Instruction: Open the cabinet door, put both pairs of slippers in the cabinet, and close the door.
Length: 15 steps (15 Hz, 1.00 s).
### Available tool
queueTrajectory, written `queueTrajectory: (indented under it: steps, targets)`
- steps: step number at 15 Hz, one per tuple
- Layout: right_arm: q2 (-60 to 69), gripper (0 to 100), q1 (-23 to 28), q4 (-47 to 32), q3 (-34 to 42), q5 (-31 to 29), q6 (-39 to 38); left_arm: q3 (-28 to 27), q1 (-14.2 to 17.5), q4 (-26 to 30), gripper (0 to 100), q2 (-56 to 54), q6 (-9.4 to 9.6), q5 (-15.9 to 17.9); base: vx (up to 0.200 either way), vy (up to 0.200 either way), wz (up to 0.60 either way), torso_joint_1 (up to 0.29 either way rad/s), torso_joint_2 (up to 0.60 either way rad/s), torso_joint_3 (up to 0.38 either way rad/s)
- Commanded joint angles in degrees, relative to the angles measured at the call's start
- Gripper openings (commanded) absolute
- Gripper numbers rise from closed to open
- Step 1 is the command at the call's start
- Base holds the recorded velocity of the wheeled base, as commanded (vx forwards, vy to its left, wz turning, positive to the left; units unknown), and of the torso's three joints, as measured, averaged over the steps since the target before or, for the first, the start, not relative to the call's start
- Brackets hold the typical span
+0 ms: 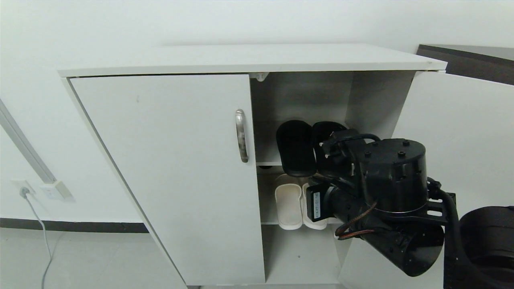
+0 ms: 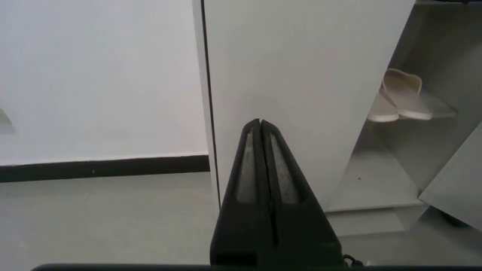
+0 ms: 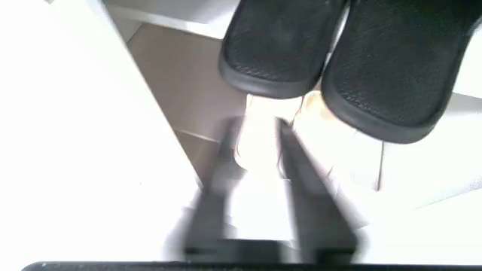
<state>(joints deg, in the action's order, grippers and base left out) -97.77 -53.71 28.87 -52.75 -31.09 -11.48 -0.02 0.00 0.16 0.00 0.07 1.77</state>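
Open cabinet [image 1: 249,60] — black slippers [image 1: 295,147] on upper shelf [image 1: 266,162], white slippers [image 1: 288,204] on lower shelf [image 1: 268,222]

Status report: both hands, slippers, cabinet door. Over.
Left hand shut, empty. Right hand nearly shut, near black slippers on upper shelf. White slippers below. Right door open.

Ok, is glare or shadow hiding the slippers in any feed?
Head view: cabinet interior shaded, yet black slippers and white slippers read clearly. Right wrist view: bright white surfaces swallow the white slippers' edges. Left wrist view: evenly lit, white slippers plain.
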Motion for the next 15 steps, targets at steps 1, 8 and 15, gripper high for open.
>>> queueTrajectory:
  steps: [1, 8, 15]
  targets:
    - [-0.5, 0, -0.3, 0.0, 0.2, 0.1, -0.1, -0.1, 0.0, 0.0, 0, 0.0, 0.01, 0.0, 0.0, 0.0, 0.0, 0.0, 0.0, 0.0]
    - [-3.7, 0, -1.2, 5.1, 1.8, -0.1, 0.3, 0.0, 0.0, 0.0, 0, 0.0, 0.01, 0.0, 0.0, 0.0, 0.0, 0.0, 0.0, 0.0]
    - [-4.3, 0, -1.1, 5.1, 3.0, -0.1, 0.4, 0.0, 0.0, 0.0, 0, 0.1, 0.1, 0.1, -0.143, 0.0, 0.0, 0.003, 0.0, 0.0]
